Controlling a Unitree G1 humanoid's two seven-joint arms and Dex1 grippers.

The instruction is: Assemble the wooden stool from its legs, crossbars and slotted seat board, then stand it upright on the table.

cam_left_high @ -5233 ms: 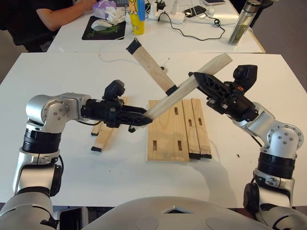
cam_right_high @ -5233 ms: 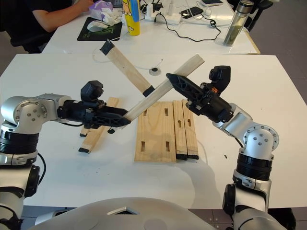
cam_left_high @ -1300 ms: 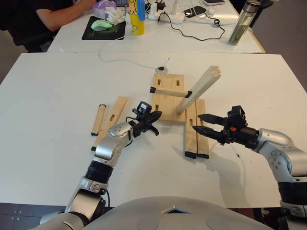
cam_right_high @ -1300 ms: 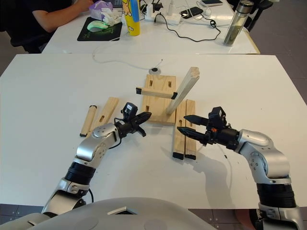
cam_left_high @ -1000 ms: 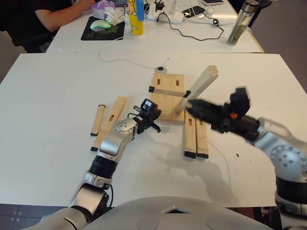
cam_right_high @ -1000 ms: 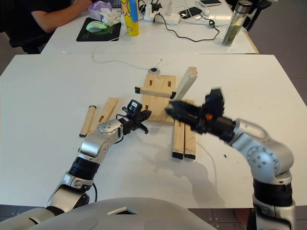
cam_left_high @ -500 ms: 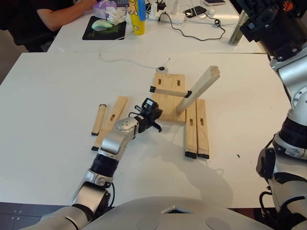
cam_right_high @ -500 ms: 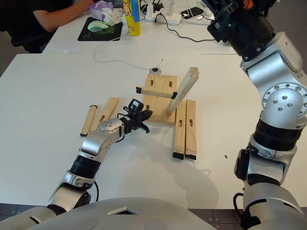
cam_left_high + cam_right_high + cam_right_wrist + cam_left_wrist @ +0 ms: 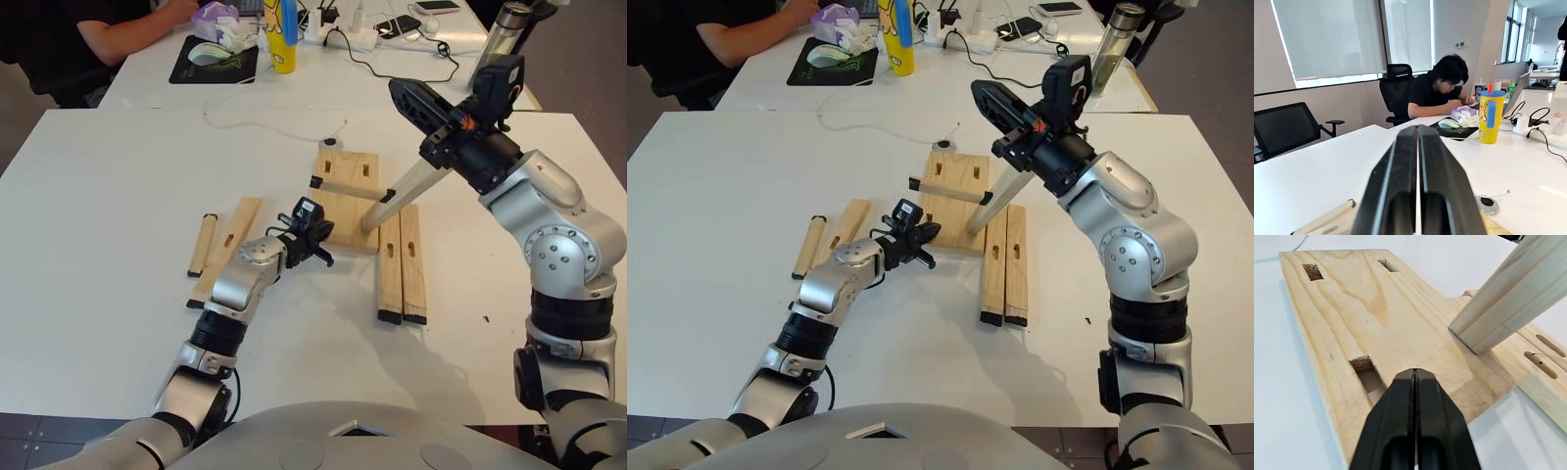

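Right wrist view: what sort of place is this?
Probably an open-plan office: swivel chairs, tall windows with blinds down, and a cup on the desk behind the worktable.

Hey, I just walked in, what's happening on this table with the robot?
A humanoid robot is part-way through building a wooden stool. The seat board lies flat on the table, with one leg leaning tilted from it and a crossbar running off that leg. The left gripper, shut and empty, is at the board's near edge; the right gripper, also shut, is raised above the leg. Two slotted pieces lie beside the board, unfitted.
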